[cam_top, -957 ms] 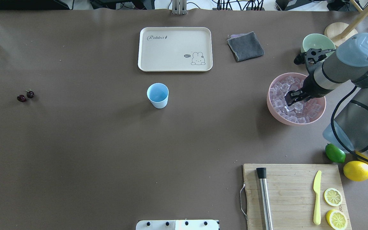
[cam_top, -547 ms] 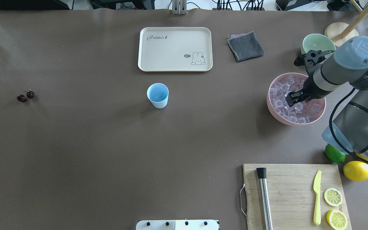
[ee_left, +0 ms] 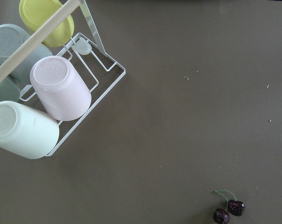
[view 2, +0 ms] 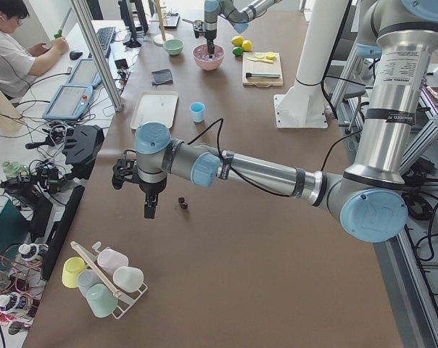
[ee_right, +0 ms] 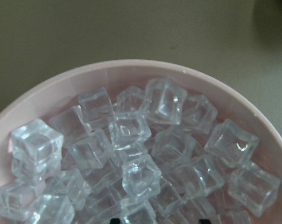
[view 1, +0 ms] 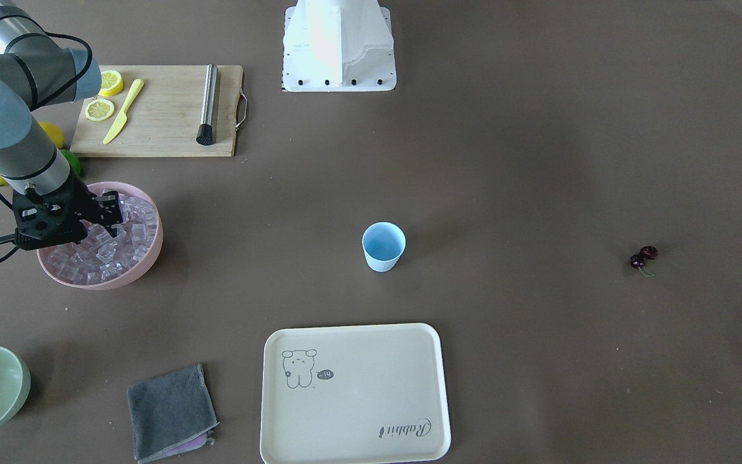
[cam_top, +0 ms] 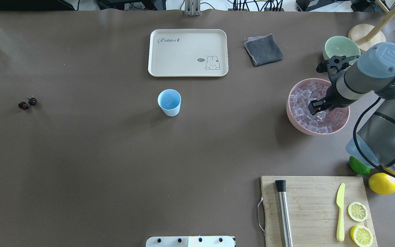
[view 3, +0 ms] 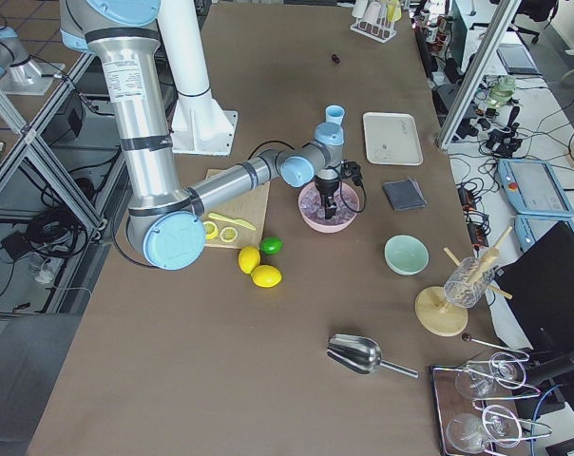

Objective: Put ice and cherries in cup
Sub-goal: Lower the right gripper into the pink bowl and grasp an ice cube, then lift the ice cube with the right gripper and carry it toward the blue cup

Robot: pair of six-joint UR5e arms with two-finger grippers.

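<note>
The right gripper (cam_top: 315, 107) is seen down among the ice (ee_right: 141, 175) in the pink bowl (cam_top: 290, 115), at the right of the overhead frame.

In the right wrist view two dark fingertips are glimpsed apart at the bottom edge, with cubes heaped between and around them, so the jaws are read as parted and no cube is seen clamped. The cup (cam_top: 169, 102) is shown upright just above the middle of the overhead frame, below the cream tray (cam_top: 188, 52) and well apart from the bowl. The cherries (cam_top: 27, 103) are found on the brown table at the far left of that frame. The left gripper (view 2: 150, 210) is shown only in the left side view, held above the table near the cherries. Whether it is parted or closed cannot be told.
</note>
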